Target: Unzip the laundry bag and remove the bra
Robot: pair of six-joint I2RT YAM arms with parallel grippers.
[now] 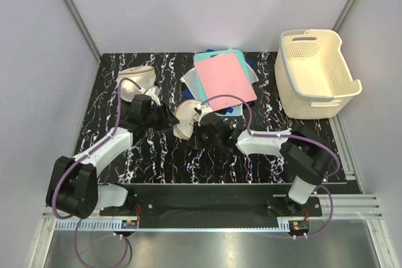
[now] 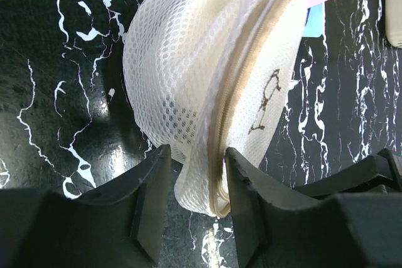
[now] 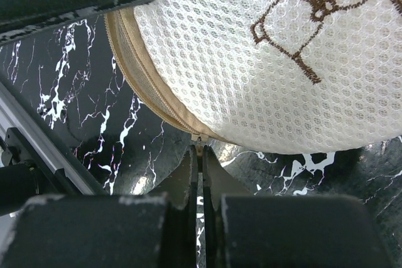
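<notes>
Nearest you, the two arm bases sit at the near edge of the black, white-veined surface (image 1: pixel 157 161), left arm on the left and right arm on the right. Both arms reach inward to the middle of the surface, where the laundry bag (image 1: pixel 186 120) is between them, raised on its edge with the mesh dome turned to the left.

Your right pincer (image 3: pixel 201 155) comes at the bag from the near right. Its fingers are pressed together with only a thin slit between them, and the small metal zipper pull (image 3: pixel 200 144) is pinched in that slit at the bag's lower rim. Just above it, the tan zipper (image 3: pixel 135 61) runs up and away along the rim; the stretch you can see is closed. The brown stitched squiggle (image 3: pixel 301 29) shows on the bag's flat face.

Your left pincer (image 2: pixel 196 152) comes in from the left. Its two fingers (image 2: pixel 151 199) straddle the bag's lower edge and are closing on it, with mesh and zipper rim still loose between them.

Farther back on the left, just beyond the left arm's wrist, lies a plain cream pouch (image 1: pixel 137 78). Behind the bag, near the middle of the far edge, is a stack of flat sheets (image 1: pixel 225 80), pink on top with teal, blue and grey edges showing underneath. At the far right corner stands a cream perforated basket (image 1: pixel 295 101), well apart from the bag.
</notes>
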